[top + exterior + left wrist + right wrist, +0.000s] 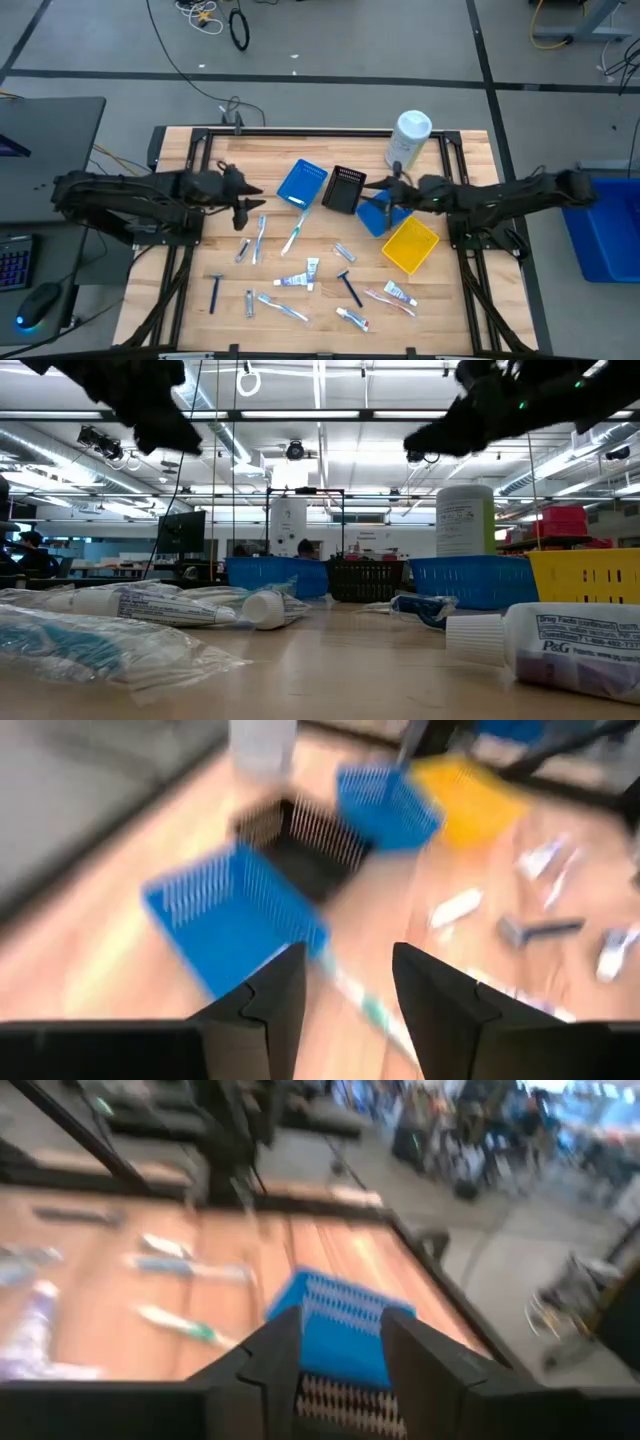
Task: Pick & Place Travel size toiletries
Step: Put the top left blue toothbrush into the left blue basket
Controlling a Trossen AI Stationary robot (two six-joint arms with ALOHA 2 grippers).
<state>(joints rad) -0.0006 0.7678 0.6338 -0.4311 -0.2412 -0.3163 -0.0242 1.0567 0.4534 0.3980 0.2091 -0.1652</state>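
Toiletries (300, 281) on table, below both raised end effectors.

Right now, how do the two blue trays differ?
The left blue tray lies clear of both grippers, nearer the left gripper; the right blue tray sits under the right gripper. The left one has a toothbrush at its edge; the right one touches the yellow tray. Both are rectangular, slatted and flank the black tray.
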